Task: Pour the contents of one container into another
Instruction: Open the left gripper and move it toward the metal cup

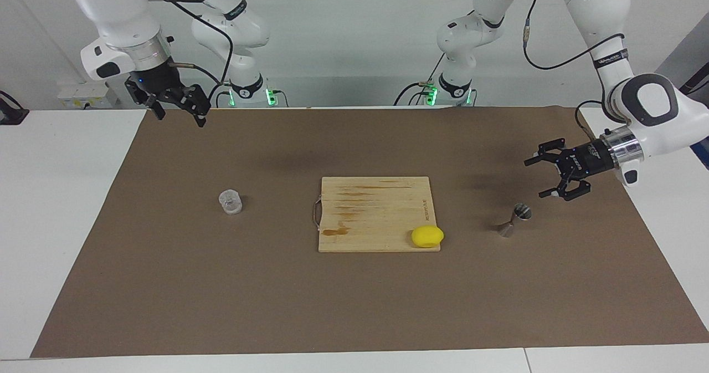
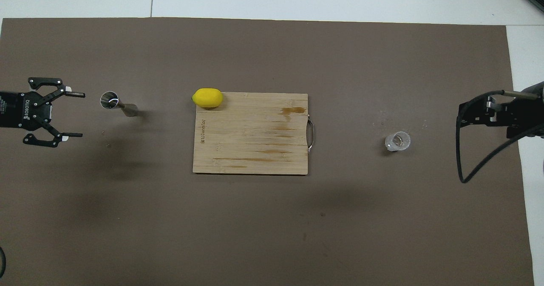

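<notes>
- Toward the left arm's end of the brown mat (image 1: 166,284), the shiny steel hourglass jigger (image 1: 514,220) stands upright
- The left gripper (image 1: 541,177) hovers just beside it, jaws spread wide, empty
- Toward the right arm's end stands the squat clear cup (image 1: 230,202), wall textured
- The right gripper (image 1: 178,112) waits raised over the mat's edge, jaws apart, empty
- Between them a rectangular bamboo cutting board (image 1: 376,207) carries a smooth yellow lemon (image 1: 427,236) on its corner
</notes>
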`<action>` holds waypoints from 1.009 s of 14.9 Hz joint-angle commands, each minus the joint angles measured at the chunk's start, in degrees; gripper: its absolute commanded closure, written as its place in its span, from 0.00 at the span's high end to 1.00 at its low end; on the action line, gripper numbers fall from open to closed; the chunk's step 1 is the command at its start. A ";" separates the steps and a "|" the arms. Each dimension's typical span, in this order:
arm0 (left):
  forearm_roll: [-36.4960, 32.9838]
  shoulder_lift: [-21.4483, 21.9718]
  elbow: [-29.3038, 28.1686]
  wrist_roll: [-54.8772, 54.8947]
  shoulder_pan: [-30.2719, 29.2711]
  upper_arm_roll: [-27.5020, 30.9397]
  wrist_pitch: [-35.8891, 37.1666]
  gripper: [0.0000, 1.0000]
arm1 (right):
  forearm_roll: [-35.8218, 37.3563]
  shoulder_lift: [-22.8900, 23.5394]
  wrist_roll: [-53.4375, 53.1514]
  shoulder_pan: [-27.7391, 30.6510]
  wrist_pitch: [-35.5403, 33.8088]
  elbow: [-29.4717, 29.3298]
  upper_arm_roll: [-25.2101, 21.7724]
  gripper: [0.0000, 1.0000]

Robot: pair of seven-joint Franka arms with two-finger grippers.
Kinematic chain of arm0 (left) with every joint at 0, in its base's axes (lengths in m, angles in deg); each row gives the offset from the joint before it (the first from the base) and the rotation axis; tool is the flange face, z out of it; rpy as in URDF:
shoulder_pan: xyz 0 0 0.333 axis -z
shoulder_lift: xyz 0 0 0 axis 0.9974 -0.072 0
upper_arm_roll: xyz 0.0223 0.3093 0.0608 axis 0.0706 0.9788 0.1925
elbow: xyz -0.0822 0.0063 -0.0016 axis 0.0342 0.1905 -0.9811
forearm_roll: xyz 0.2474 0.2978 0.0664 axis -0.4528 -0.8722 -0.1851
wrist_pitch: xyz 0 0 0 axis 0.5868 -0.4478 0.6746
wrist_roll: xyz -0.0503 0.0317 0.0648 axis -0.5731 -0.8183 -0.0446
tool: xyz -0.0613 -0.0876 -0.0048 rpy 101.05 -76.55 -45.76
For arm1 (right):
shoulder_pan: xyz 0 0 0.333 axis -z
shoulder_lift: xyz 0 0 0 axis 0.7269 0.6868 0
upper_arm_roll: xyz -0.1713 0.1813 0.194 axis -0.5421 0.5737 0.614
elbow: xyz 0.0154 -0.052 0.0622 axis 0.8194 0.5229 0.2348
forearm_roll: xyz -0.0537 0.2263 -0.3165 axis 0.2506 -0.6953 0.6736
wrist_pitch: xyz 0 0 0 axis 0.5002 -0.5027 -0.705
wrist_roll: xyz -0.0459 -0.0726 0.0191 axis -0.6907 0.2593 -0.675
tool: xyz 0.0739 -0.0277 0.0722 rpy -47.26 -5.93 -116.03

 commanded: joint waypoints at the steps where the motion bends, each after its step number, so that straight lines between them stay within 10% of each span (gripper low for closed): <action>1: 2.28 -2.90 2.27 -2.09 0.93 0.74 -1.32 1.00 | -1.26 -1.39 1.51 0.76 0.75 1.53 0.08 1.00; 15: 8.70 -8.89 2.80 6.16 -0.83 0.38 -0.28 1.00 | -1.26 -1.39 1.51 0.76 0.75 1.53 0.17 1.00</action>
